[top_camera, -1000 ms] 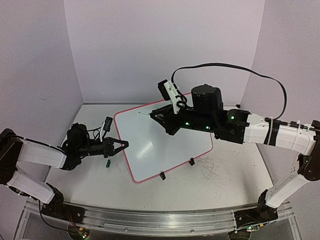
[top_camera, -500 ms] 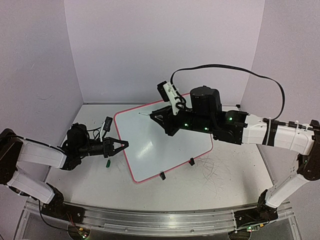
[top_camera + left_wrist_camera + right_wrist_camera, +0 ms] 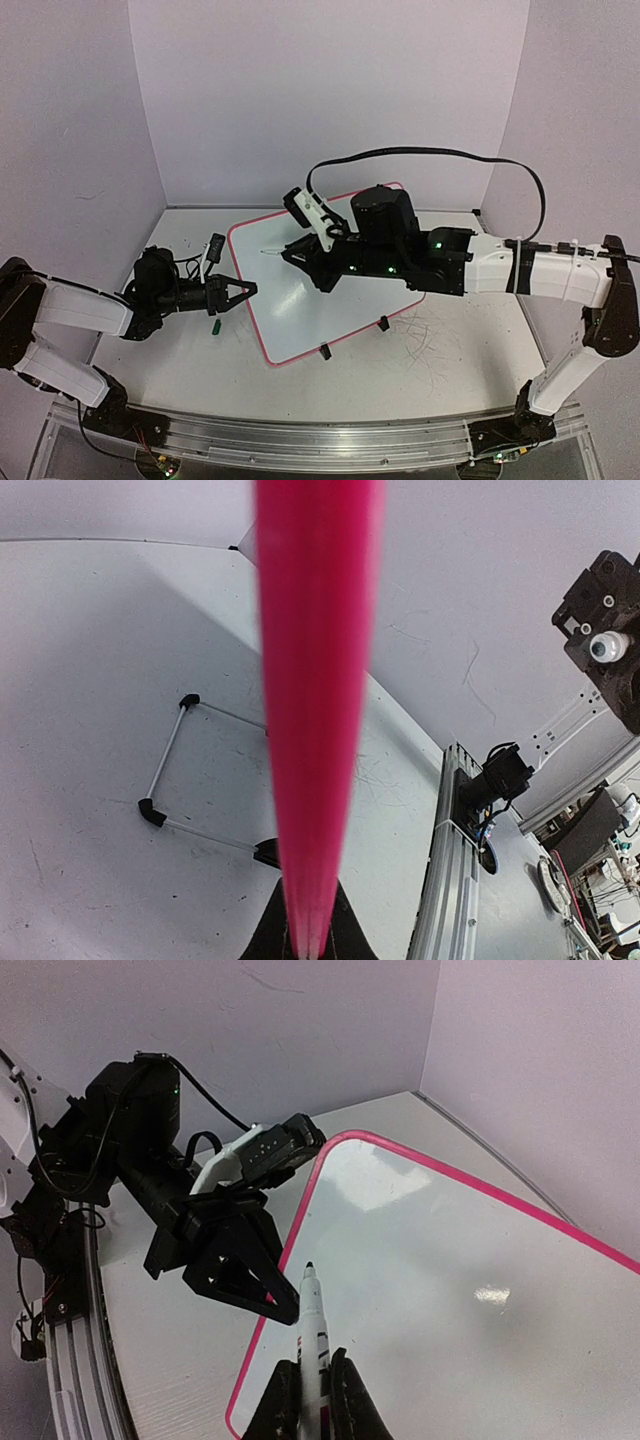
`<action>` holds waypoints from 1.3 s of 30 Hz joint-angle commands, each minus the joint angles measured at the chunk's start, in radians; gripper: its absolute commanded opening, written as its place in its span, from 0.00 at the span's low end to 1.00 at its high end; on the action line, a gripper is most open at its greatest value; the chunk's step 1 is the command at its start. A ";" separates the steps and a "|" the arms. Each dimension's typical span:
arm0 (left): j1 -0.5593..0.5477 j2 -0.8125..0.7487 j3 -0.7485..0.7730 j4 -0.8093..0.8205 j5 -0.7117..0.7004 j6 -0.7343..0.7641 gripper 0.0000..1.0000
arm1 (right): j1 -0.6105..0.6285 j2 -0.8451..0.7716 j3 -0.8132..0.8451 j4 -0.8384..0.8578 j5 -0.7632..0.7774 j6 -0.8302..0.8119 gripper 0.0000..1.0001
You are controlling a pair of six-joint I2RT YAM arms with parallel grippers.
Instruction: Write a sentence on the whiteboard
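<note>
The whiteboard [image 3: 330,290], held up off the table [image 3: 440,350], is being pinched at its left rim by the left gripper [image 3: 245,293], while a marker [image 3: 312,1325] is being clamped in the right gripper [image 3: 312,1375], tip poised over the bare far-left corner. Pressed too hard, the marker could be twisted in the jaws, or the board dragged loose.

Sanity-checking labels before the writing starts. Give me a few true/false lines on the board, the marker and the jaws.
1. The board has no writing on it. True.
2. The right gripper holds a marker. True.
3. The left gripper is open, clear of the board. False: its jaws are shut on the board's rim.
4. The marker is capped. False: its tip is bare.
</note>
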 commanded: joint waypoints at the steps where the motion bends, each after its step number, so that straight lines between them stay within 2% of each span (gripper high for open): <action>1: -0.005 0.000 0.041 0.005 -0.024 0.042 0.00 | 0.000 0.023 0.053 0.018 0.000 -0.038 0.00; 14: -0.005 -0.007 0.045 -0.003 -0.023 0.047 0.00 | 0.024 0.088 0.090 0.050 0.051 -0.043 0.00; 26: -0.005 -0.001 0.051 -0.006 -0.025 0.053 0.00 | 0.027 0.152 0.141 0.092 0.164 -0.027 0.00; 39: -0.005 -0.002 0.050 -0.007 -0.027 0.058 0.00 | 0.027 0.186 0.164 0.101 0.150 -0.036 0.00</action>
